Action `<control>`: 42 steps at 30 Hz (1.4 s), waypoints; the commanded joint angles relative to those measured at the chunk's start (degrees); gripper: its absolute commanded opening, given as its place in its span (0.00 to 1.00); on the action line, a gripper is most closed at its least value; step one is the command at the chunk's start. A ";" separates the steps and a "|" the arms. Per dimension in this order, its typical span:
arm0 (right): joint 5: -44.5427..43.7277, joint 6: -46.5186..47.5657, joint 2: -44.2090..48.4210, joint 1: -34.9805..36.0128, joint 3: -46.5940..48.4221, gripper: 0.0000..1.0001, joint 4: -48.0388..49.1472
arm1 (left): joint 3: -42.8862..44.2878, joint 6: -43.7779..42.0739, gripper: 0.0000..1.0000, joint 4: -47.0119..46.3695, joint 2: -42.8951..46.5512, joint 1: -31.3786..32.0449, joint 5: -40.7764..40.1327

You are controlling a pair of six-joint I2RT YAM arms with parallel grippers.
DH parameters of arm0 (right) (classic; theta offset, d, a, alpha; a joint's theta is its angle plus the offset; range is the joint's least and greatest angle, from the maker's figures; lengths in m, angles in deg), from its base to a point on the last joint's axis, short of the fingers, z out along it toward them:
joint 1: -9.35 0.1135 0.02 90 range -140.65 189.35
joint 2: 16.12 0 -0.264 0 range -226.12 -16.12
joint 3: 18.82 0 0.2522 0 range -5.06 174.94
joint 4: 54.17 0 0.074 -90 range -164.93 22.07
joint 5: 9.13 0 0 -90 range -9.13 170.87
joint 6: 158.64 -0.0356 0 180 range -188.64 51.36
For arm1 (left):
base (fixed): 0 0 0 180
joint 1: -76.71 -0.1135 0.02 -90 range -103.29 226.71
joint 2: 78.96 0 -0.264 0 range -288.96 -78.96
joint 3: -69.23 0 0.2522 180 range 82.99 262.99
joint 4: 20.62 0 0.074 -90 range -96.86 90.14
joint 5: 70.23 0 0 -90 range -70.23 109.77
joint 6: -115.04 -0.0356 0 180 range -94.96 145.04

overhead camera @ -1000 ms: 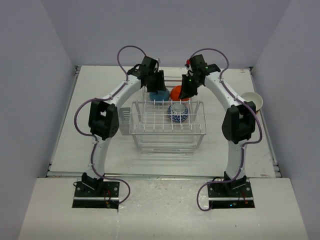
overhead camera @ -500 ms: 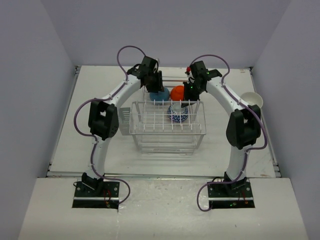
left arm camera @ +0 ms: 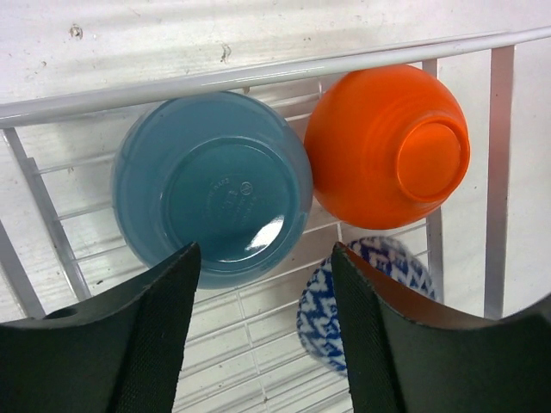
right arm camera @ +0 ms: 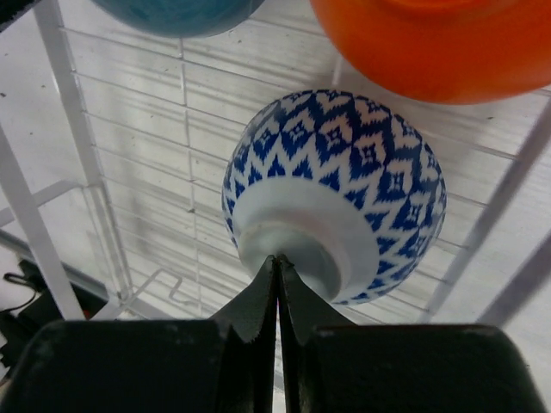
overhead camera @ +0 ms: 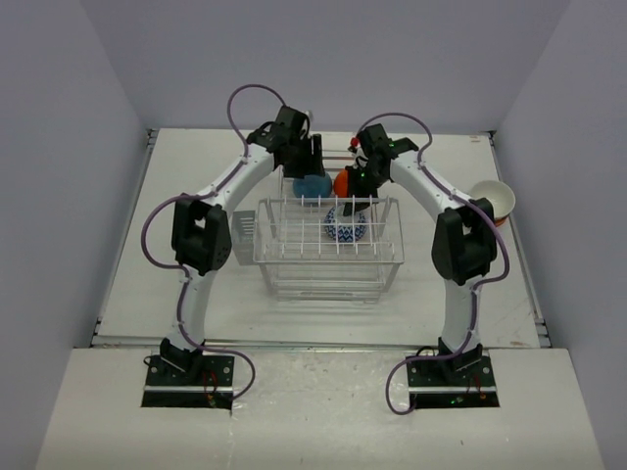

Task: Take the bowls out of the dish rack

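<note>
The white wire dish rack [overhead camera: 328, 257] stands mid-table. At its far end a blue bowl [overhead camera: 312, 184] and an orange bowl [overhead camera: 343, 183] lie bottom-up, and a blue-and-white patterned bowl [overhead camera: 345, 226] sits just in front of them. My left gripper [overhead camera: 307, 163] hangs open above the blue bowl [left arm camera: 213, 185], with its fingers [left arm camera: 129, 344] on either side and nothing between them. My right gripper [overhead camera: 359, 177] is shut and empty. Its tips [right arm camera: 277, 258] are just over the patterned bowl's white foot [right arm camera: 303, 234]. A cream bowl [overhead camera: 493, 198] sits on the table at the right edge.
The rack's top rail [left arm camera: 258, 76] runs across just behind the blue bowl and the orange bowl [left arm camera: 387, 142]. Rack uprights [right arm camera: 30, 224] stand left of my right gripper. The small cutlery cup [overhead camera: 243, 227] hangs on the rack's left side.
My right arm has swung left and inward, bringing its gripper over the orange and patterned bowls. My left gripper has hardly moved.
</note>
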 commanded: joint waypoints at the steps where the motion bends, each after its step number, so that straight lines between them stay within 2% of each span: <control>1: 0.98 1.46 -2.12 1.03 2.45 0.00 0.12 | 2.19 -2.43 0.65 0.28 5.08 0.04 -0.83; 6: 1.51 1.46 -4.23 2.26 4.38 0.00 0.38 | 0.17 -4.01 0.70 -0.69 8.25 -0.05 -3.72; 15: 3.53 0.67 -12.67 4.37 19.57 0.00 -2.78 | -3.87 -6.30 0.73 1.07 11.67 -0.14 -7.16; 21: 5.81 -0.12 -17.59 4.55 25.30 0.00 -3.57 | -6.69 -6.56 0.73 1.33 13.43 -0.49 -7.07; 27: 11.87 1.02 -20.14 5.42 28.10 0.00 -2.43 | -6.43 -7.26 0.73 2.47 14.05 -0.58 -9.79; 37: 26.73 -0.04 -20.41 6.30 29.61 0.04 3.44 | -8.44 -7.44 0.73 4.41 16.68 -1.45 -12.78; 42: 27.08 -1.18 -15.93 6.57 26.27 0.06 8.46 | -8.97 -7.44 0.74 3.88 17.13 -2.07 -12.26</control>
